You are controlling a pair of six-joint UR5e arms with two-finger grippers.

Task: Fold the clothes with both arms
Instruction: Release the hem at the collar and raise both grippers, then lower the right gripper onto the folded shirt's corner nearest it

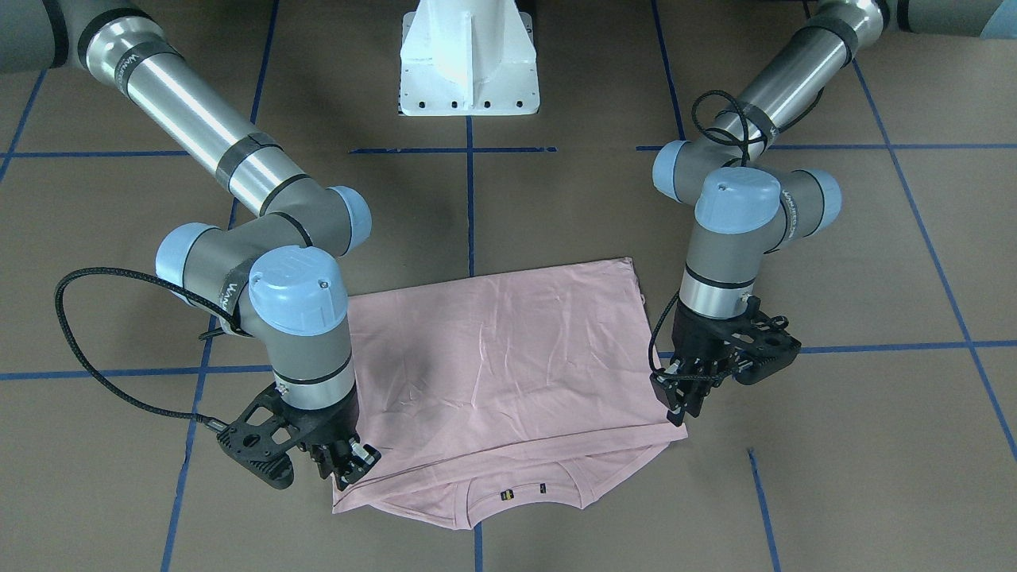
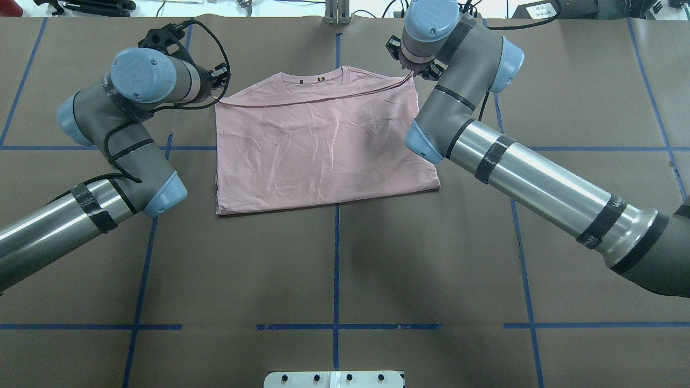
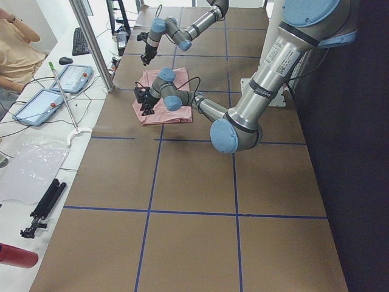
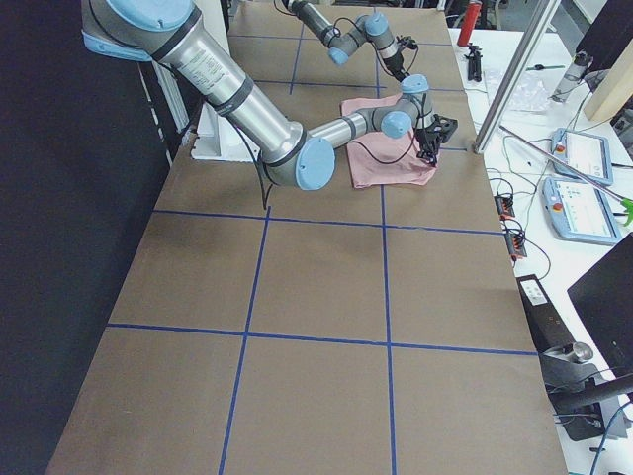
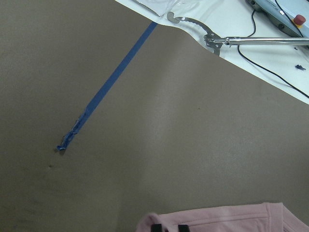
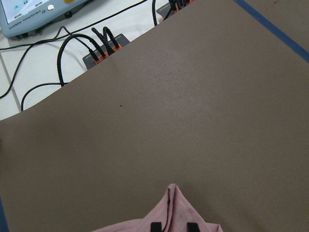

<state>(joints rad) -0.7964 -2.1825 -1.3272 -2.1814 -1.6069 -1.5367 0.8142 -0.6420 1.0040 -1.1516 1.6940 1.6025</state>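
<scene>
- I am looking down on the brown table (image 2: 345,269) with its grid of blue tape lines (image 2: 336,258). The shirt is lying flat on the far half, away from the robot's base and across the middle line
- The left arm (image 2: 116,116) and the right arm (image 2: 528,172) are both reaching far out with elbows spread wide. Their wrists are turning down so that each tool is pointing at the table by one far corner of the cloth
- The shirt (image 2: 318,145) is showing as a pink rectangle with no sleeves sticking out. Its lower half is lying doubled over the upper half, the edge stopping just short of the collar (image 2: 329,75). I am judging this fold as laid down; any further folding into a smaller packet is what I am counting as left
- The left gripper (image 1: 685,401) is sitting at its corner of the top layer. Its fingertips (image 5: 155,227) are opening above the pink hem, so I am reading it as letting go of the cloth
- The right gripper (image 1: 349,469) is sitting at the opposite corner, nearly closed, with the cloth's corner lying below its opening fingertips (image 6: 155,226), so it is letting go too
</scene>
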